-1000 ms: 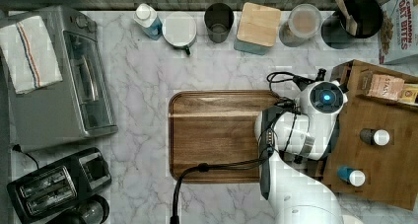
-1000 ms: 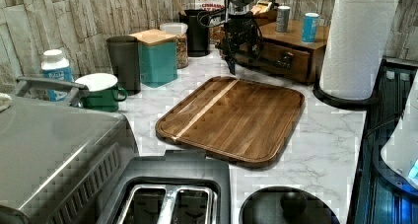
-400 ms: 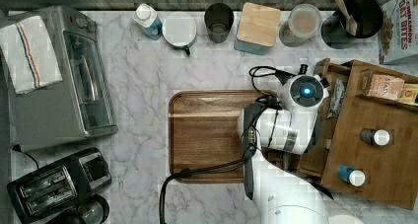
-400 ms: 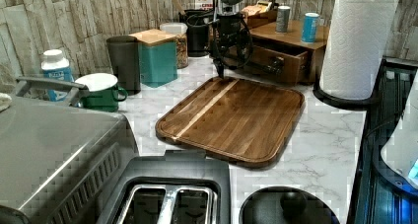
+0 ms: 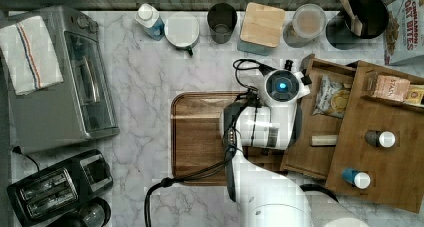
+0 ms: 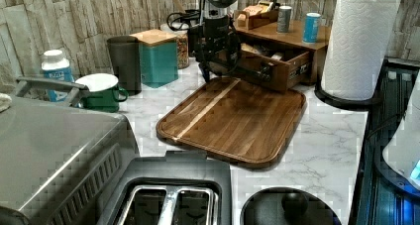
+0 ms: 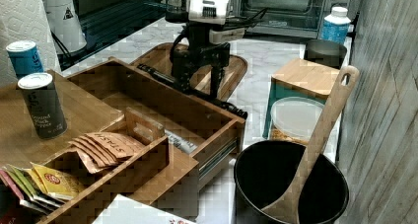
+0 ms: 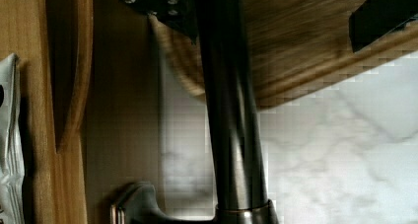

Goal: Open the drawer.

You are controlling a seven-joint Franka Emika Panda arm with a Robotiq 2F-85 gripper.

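I see the drawer (image 7: pixel 162 105) in warm brown wood, its bar handle (image 8: pixel 231 115) black with a dull sheen. The cutting board (image 6: pixel 237 118) is a darker brown with one pale stripe along the grain. My arm (image 5: pixel 272 122) is white with black joints and a blue light on top. The counter (image 5: pixel 145 97) is white marble veined grey. The canister (image 6: pixel 159 59) is teal under a pale wooden lid.

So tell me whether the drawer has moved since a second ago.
Yes. The drawer has slid out toward the top view's left, its front now overlapping the fixed cutting board, with the gripper at its handle.
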